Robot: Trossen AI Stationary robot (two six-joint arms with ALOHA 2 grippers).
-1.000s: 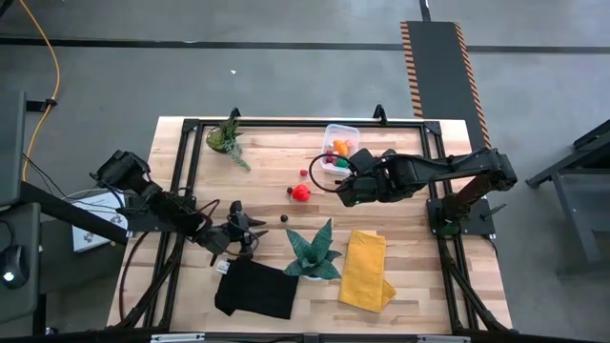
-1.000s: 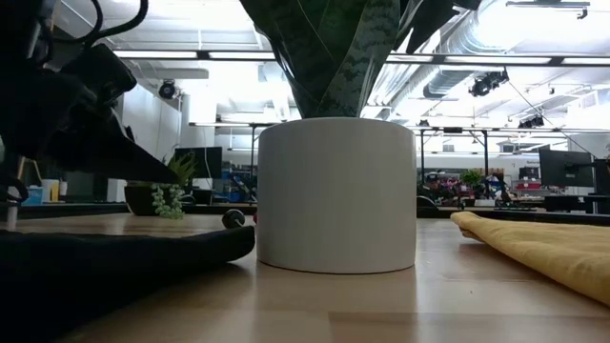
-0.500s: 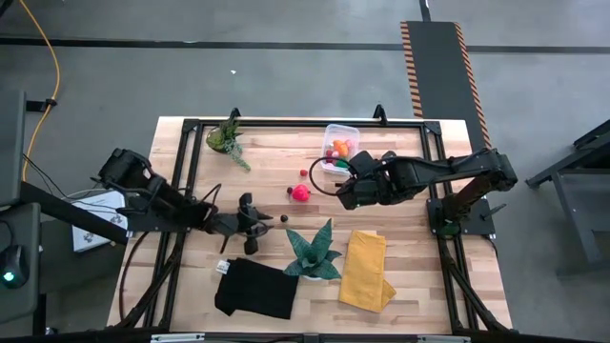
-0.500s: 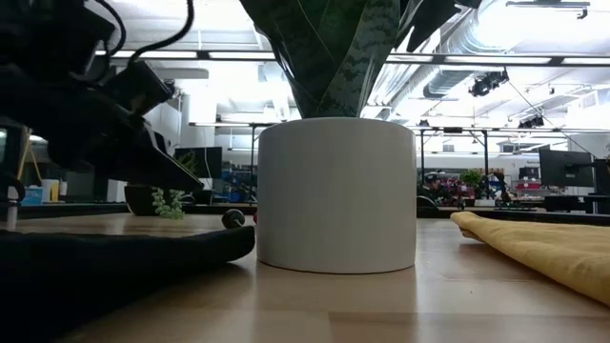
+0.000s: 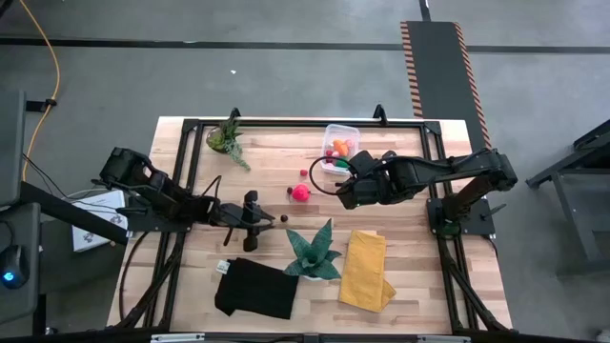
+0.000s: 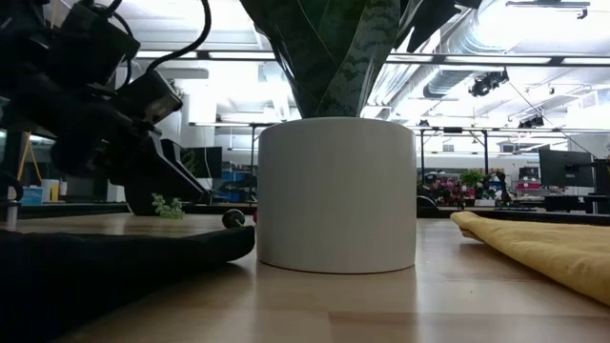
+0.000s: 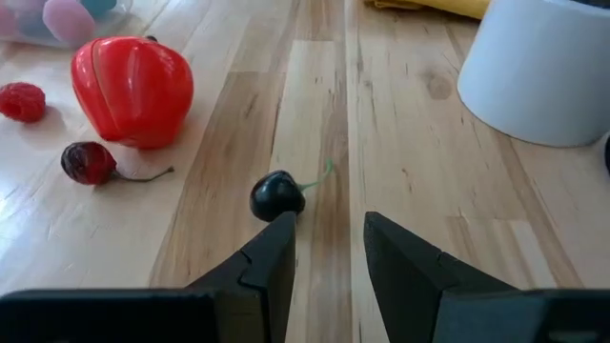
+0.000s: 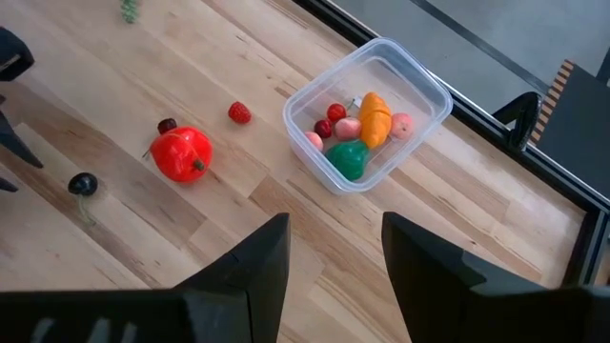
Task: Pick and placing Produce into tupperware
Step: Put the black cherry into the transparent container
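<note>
The clear tupperware [image 8: 367, 112] stands at the table's far side and holds orange, green, red and pink produce. On the wood lie a big red toy fruit [image 7: 133, 90], a raspberry [image 7: 21, 100], a dark red cherry [image 7: 88, 162] and a black cherry [image 7: 277, 194]. My left gripper [image 7: 329, 233] is open and low over the table. Its fingertips stop just short of the black cherry [image 5: 284, 218], and nothing is between them. My right gripper [image 8: 334, 238] hangs open, high above the table near the tupperware [image 5: 340, 146].
The teal spiky plant in its white pot [image 5: 313, 252] stands close to the black cherry, on its near side. A yellow cloth [image 5: 367, 270] and a black cloth [image 5: 255, 289] lie near the front edge. A small leafy plant [image 5: 227, 138] is at the far left. Black frame rails run along the table's edges.
My left gripper has swung toward the table's far edge and to the right, turning as it went. It now points at the black cherry from close by. Its finger gap is unchanged. The produce has stayed where it was.
</note>
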